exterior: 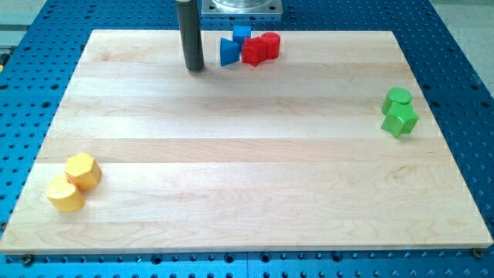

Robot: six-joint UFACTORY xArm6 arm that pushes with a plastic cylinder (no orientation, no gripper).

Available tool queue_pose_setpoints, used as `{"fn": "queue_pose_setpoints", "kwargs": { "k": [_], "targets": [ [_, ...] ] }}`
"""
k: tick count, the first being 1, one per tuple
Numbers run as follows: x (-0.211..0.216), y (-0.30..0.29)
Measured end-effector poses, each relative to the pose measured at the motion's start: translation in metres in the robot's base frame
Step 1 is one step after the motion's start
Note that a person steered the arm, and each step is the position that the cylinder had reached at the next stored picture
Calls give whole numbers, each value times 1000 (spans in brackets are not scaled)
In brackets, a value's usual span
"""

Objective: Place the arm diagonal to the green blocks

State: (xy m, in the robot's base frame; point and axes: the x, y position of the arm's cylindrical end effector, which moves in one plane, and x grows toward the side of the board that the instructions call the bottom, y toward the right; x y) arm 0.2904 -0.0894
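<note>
My tip (pixel 195 69) (a bare rod, nothing grasped) rests far from the green blocks (pixel 400 113) on smooth wood.

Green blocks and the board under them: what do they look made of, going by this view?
The green blocks look like painted wood or matte plastic: solid flat colour, no glare; which one I cannot tell. The board looks like pale, smooth-finished wood, with visible grain and plank seams. My tip is far off, at the view's upper left of them.

Open board (pixel 247 154) lies between my tip (pixel 195 69) and green blocks (pixel 399 113).
</note>
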Motion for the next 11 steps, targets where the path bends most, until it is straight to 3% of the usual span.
{"fn": "queue_pose_setpoints", "kwargs": {
  "k": [3, 4, 5, 7, 10, 11],
  "targets": [
    [4, 0],
    [26, 1],
    [78, 10],
    [81, 155],
    [62, 189],
    [31, 260]
  ]
}}
